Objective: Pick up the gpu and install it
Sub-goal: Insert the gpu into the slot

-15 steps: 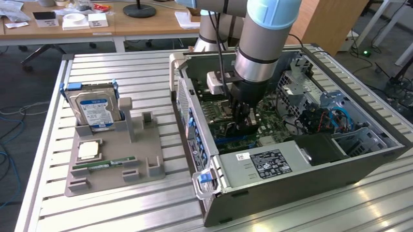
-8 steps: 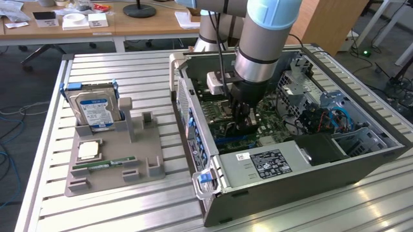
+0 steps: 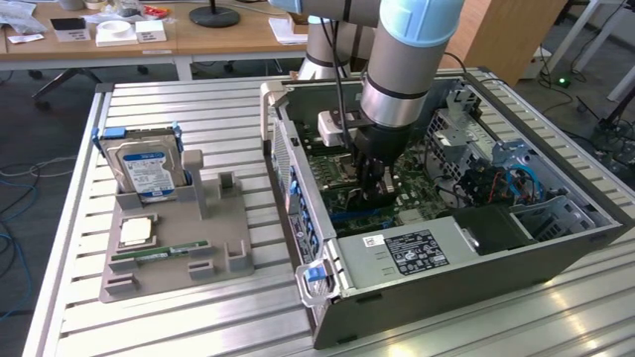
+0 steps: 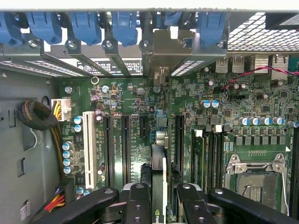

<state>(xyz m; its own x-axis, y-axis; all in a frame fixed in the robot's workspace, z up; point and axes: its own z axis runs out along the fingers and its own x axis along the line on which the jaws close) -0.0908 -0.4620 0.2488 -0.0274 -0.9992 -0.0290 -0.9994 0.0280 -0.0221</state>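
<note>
The gripper (image 4: 164,205) pinches the gpu (image 4: 159,168) between its fingers (image 4: 139,205). The card stands on edge over the motherboard (image 4: 233,116). Its long axis runs away from the gripper towards the blue latches (image 4: 124,25). The arm (image 3: 402,67) reaches steeply down into the case (image 3: 447,282).

On my slatted metal table (image 3: 198,111), toward the exterior view's left, a grey holder (image 3: 169,262) carries an upright hard drive (image 3: 144,169) with a blue-and-white label. A square processor chip (image 3: 136,231) lies flat on it, with a slim green memory stick (image 3: 159,253) just beside. The open computer case (image 3: 447,290) stands on the exterior view's right, its labelled power supply (image 3: 409,251) inside. My wrist view shows the green motherboard (image 4: 126,98), a white slot (image 4: 88,142), a metal-framed processor socket (image 4: 254,179) and blue latches (image 4: 84,25).
</note>
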